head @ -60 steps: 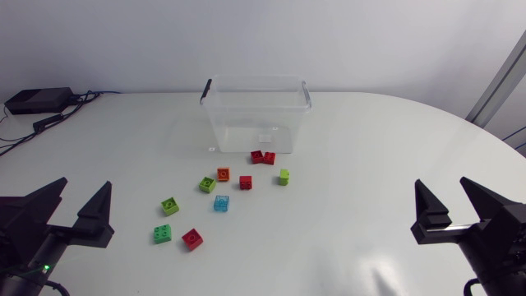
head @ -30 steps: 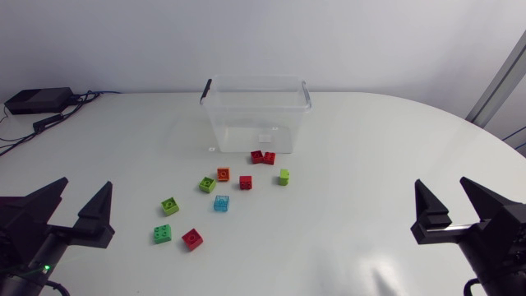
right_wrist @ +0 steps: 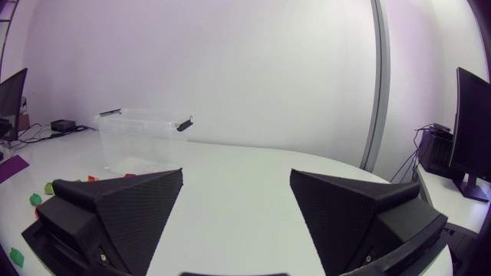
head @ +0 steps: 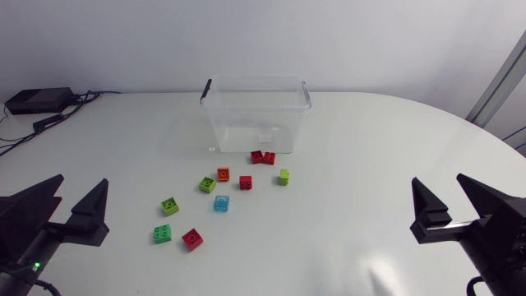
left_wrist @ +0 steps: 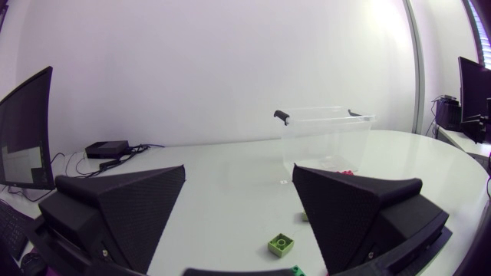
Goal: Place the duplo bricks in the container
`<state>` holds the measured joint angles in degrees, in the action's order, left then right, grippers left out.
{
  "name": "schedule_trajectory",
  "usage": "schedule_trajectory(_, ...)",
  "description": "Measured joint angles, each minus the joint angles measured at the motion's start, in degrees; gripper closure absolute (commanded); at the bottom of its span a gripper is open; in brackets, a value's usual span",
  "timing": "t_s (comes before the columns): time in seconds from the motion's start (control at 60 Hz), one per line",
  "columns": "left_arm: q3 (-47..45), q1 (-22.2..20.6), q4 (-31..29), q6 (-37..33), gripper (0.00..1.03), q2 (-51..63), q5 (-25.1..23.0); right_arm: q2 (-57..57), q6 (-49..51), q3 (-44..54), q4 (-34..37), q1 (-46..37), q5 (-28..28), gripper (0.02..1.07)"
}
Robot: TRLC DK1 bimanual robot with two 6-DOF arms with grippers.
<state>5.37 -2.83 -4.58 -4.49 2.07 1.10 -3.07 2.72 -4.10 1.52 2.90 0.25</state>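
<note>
The white table (head: 370, 164) carries a clear container (head: 256, 111) near the middle of its far edge. The duplo bricks (head: 221, 203), red, green, orange and blue, lie scattered on the surface in front of it. A black box (head: 37, 100) sits at the far left corner. The left gripper (head: 80, 182) and right gripper (head: 438, 181) stand wide open and hold nothing.

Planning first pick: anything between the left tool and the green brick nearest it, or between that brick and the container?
Nothing visible between the left tool and the green brick: only bare table. Between that brick and the clear container, a lime brick lies on the table roughly in line; a lifted carry should clear it.
</note>
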Motion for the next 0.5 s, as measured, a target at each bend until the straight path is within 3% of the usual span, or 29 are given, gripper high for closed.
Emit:
schedule_trajectory(0.3, 8.66, 0.02, -0.59, 0.0, 0.08, 18.78, 0.0, -11.63, 0.02, -6.54, -0.09, 0.02, -0.5, 0.06)
schedule_trajectory(0.5, 18.99, -0.74, -9.66, -2.86, 0.08, 35.67, 0.0, -25.97, 0.0, -13.64, 0.5, 0.02, -2.19, 0.06)
